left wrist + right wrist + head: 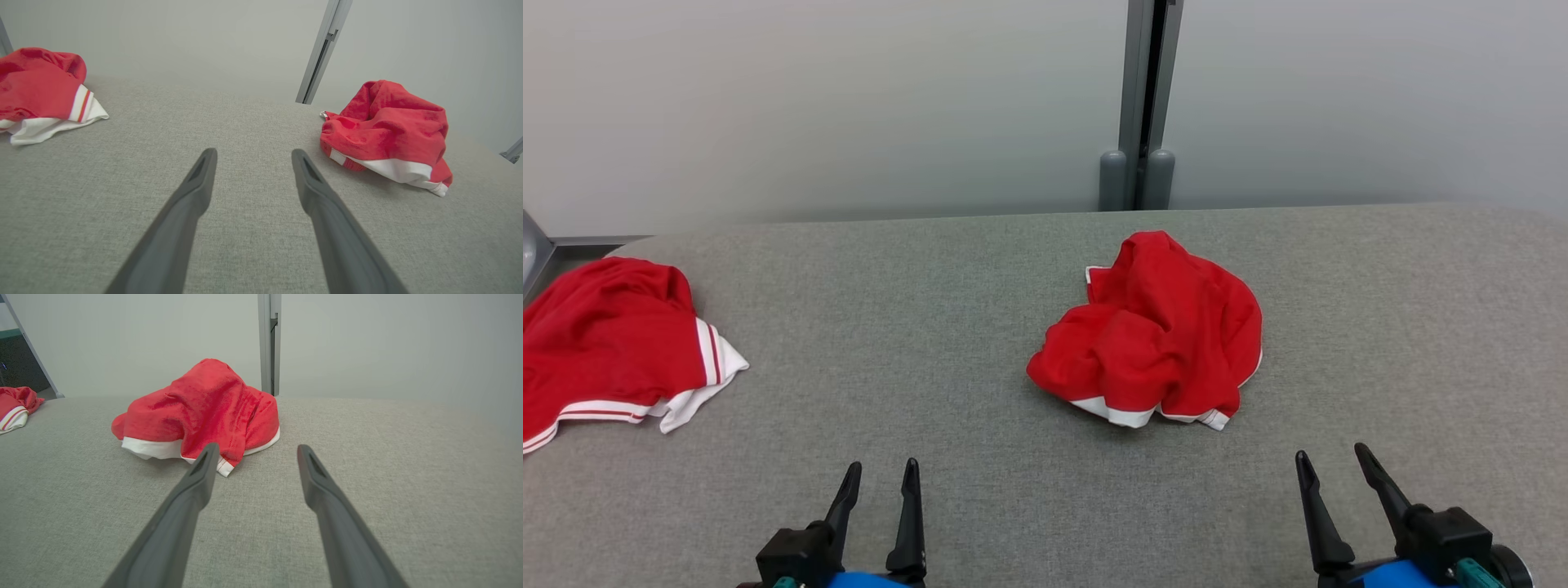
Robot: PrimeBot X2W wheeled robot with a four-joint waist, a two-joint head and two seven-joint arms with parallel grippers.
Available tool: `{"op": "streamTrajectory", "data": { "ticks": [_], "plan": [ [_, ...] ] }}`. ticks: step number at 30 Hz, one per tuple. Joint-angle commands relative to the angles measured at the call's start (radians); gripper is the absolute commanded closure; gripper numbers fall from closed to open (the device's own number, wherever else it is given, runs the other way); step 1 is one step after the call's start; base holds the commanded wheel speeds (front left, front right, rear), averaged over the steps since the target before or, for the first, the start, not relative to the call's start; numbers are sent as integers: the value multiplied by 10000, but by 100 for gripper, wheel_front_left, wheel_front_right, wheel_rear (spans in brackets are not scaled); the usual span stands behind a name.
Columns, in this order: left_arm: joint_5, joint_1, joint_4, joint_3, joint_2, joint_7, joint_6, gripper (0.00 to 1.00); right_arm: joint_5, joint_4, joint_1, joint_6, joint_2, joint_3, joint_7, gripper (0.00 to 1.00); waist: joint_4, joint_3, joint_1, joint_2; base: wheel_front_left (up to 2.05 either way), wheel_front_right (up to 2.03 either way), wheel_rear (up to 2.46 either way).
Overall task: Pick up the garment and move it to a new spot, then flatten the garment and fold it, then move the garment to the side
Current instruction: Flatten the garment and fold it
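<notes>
In the head view the pickup looks not yet begun. The crumpled red garment (1152, 327) lies untouched on the counter (931, 269), just in front of the grey post (1143, 106). The left gripper (882, 465) and right gripper (1331, 451) hover well short of the post, fingers spread and empty. A second garment (605, 343) lies far left of the post.

In the left wrist view the fingers stand apart, pointing left of the post.

In the right wrist view the fingers stand apart and aim near the post. The next move likely calls for a forward reach and a pinch on a raised fold.
</notes>
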Motion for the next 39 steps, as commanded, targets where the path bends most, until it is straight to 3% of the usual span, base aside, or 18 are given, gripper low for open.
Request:
{"op": "streamTrajectory", "data": {
  "ticks": [1, 12, 19, 20, 21, 22, 23, 27, 32, 39],
  "plan": [
    [74, -237, -51, 19, -34, -27, -60, 0, -168, 222, -368, 1, -42, -1, -38, 0, 119, 157, 0, 0, 0, 0, 0],
    [278, -711, -305, -79, -105, -27, -181, 0, -520, 3254, -2684, 1, -41, -279, 785, 0, 1055, 1106, 0, 0, 0, 0, 0],
    [363, -877, -227, 24, -146, -27, -209, 0, -687, 5055, -3876, 1, -41, -572, 641, 0, 1589, 1457, 0, 0, 0, 0, 0],
    [378, -897, -236, 53, -146, -27, -207, 0, -667, 5228, -3986, 1, -41, -575, 571, 22, 1628, 1481, 0, 0, 0, 0, 0],
    [373, -889, -249, 91, -148, -27, -204, 0, -589, 5352, -4084, 1, -39, -557, 472, 60, 1645, 1492, 0, 0, 0, 0, 0],
    [393, -864, -257, 116, -149, -27, -207, 0, -557, 5440, -4137, 1, -44, -555, 381, 87, 1651, 1497, 0, 0, 0, 0, 0],
    [410, -840, -264, 134, -151, -27, -199, 0, -531, 5481, -4158, 1, -44, -530, 287, 100, 1641, 1492, 0, 0, 0, 0, 0],
    [457, -706, -263, 224, -156, -27, -170, 0, -204, 5195, -3936, 1, -44, -486, 37, 100, 1444, 1397, 0, 0, 0, 0, 0],
    [485, -642, -279, 328, -163, -27, -217, 0, 38, 3969, -3158, 1, -45, -720, -22, 100, 1004, 1229, 0, 0, 0, 0, 0],
    [527, -654, -294, 271, -206, -27, -298, 0, -522, 2281, -1850, 1, -39, -2138, 628, 100, 506, 1178, 0, 0, 0, 0, 0]
  ]
}}
